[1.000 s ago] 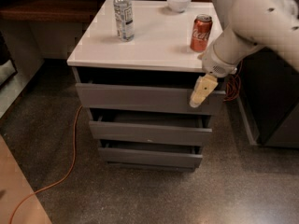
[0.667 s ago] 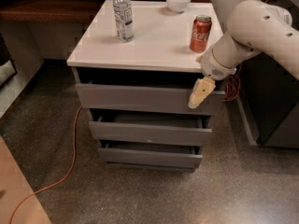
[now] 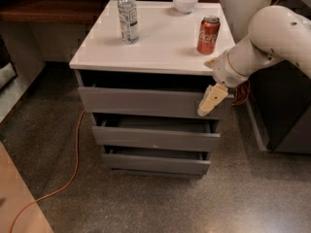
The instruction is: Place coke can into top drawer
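Item 1. Cabinet, white top (image 3: 160, 47), three grey drawers stacked below it. Stands on a dark speckled floor (image 3: 146, 208).

Item 2. Top drawer (image 3: 141, 102): flat grey front without a handle, directly under the white top. A dark gap shows between the upper edge of its front and the top. No object is visible in it.

Item 3. Middle drawer (image 3: 155, 139) and bottom drawer (image 3: 155, 163): grey, narrower, each with a dark slot above its front.

Item 4. Coke can (image 3: 208, 35): red, white script, silver lid. Upright on the white top near its right edge, towards the near side. Nothing is touching it.

Item 5. Clear plastic bottle (image 3: 128, 16), white cap, upright on the left part of the top, well apart from the can.

Item 6. White bowl (image 3: 185, 2), at the far edge of the top, beyond the can.

Item 7. Gripper (image 3: 212, 101): cream-coloured, pointing down and slightly left, in front of the right end of the top drawer's front, below and just right of the can. It is spread; it carries nothing.

Item 8. Robot arm (image 3: 272, 38): white, rounded, entering from the right.

Item 9. Orange cable (image 3: 73, 169), lying across the floor left of the cabinet.
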`<state>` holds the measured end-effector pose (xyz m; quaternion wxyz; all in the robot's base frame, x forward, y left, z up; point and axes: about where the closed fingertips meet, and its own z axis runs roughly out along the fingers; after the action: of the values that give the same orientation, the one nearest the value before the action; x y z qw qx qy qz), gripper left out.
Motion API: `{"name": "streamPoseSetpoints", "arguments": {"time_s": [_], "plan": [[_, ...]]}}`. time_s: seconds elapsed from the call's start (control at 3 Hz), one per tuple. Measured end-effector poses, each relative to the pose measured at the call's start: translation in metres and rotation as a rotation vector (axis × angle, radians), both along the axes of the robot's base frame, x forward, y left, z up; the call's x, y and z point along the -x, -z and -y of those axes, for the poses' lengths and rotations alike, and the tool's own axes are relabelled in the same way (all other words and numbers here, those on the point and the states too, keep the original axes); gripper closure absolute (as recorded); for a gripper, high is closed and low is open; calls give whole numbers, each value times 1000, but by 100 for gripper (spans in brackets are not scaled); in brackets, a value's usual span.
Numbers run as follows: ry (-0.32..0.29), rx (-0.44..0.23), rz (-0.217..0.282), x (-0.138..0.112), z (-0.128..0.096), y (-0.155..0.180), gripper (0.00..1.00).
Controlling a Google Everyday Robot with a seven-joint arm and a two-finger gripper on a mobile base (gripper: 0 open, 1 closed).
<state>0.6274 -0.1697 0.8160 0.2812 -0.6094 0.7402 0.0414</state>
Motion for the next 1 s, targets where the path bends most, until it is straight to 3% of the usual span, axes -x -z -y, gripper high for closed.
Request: {"name": "streamPoseSetpoints", "arguments": {"time_s": [0.33, 1.0], "plan": [[-39, -8, -27, 4, -4, 9, 0], [-143, 61, -94, 16, -13, 45, 0]]}}
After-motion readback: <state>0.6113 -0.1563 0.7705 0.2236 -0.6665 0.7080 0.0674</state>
